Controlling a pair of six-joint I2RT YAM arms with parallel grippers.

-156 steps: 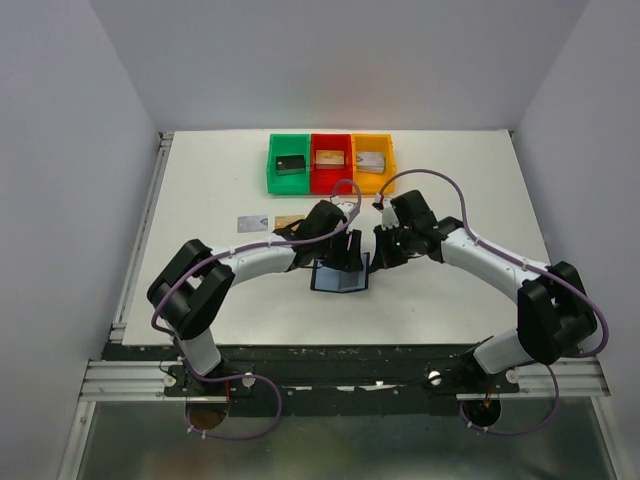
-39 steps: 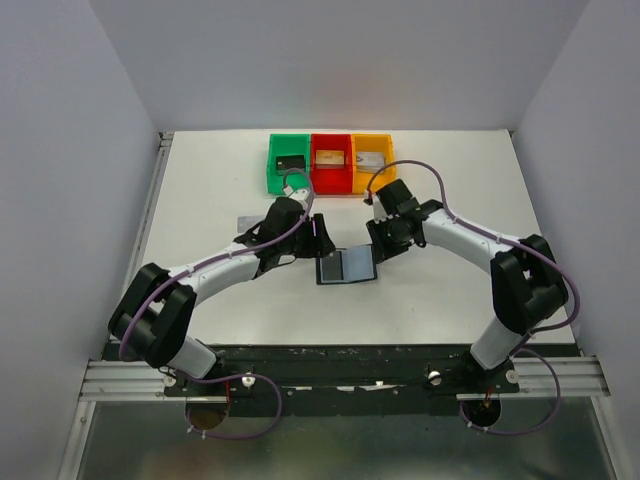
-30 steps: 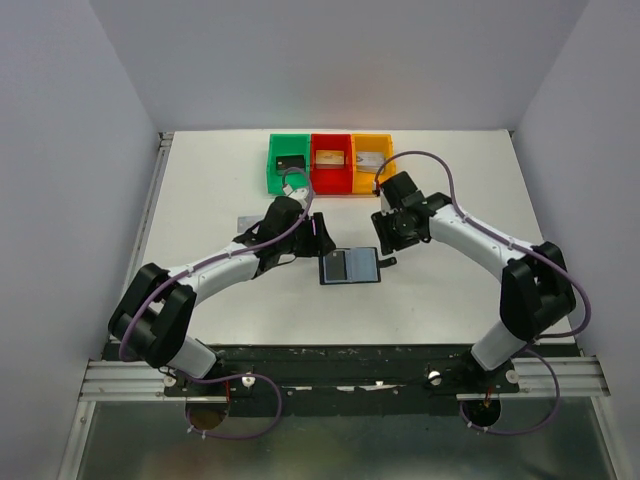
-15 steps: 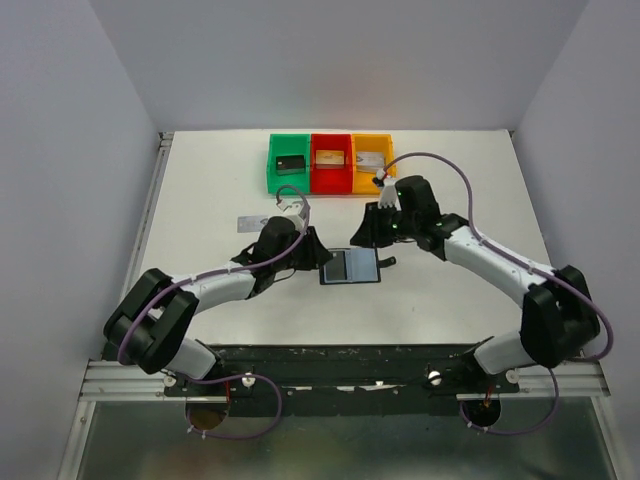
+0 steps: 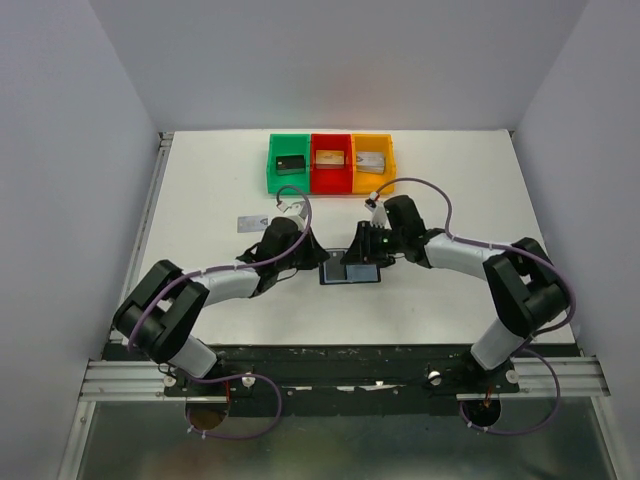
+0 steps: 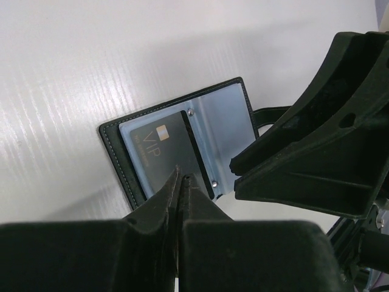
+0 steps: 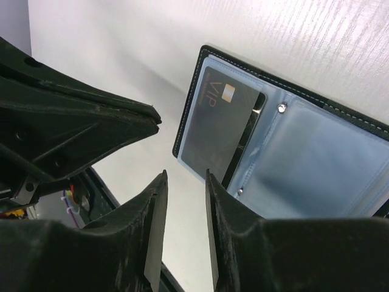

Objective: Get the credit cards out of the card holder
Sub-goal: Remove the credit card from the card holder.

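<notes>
The card holder (image 5: 352, 272) lies open on the table, its blue-grey lining (image 6: 226, 121) facing up. A dark credit card marked VIP (image 6: 159, 148) sits in its left pocket (image 7: 222, 121). My left gripper (image 6: 182, 176) is shut, its tips resting at the near edge of that card, at the holder's left side (image 5: 322, 262). I cannot tell whether they pinch anything. My right gripper (image 7: 185, 176) hangs open just off the holder's card-side edge (image 5: 358, 252), with only bare table between its fingers. A silver-grey credit card (image 5: 252, 223) lies loose behind the left arm.
Green (image 5: 289, 163), red (image 5: 331, 162) and yellow (image 5: 372, 160) bins stand in a row at the back, each with a block inside. The two grippers sit very close together over the holder. White walls enclose the table on three sides.
My left gripper has closed and moved slightly left to the holder's left side. The right gripper has come down and left to the holder's far edge, with its jaws now apart.
</notes>
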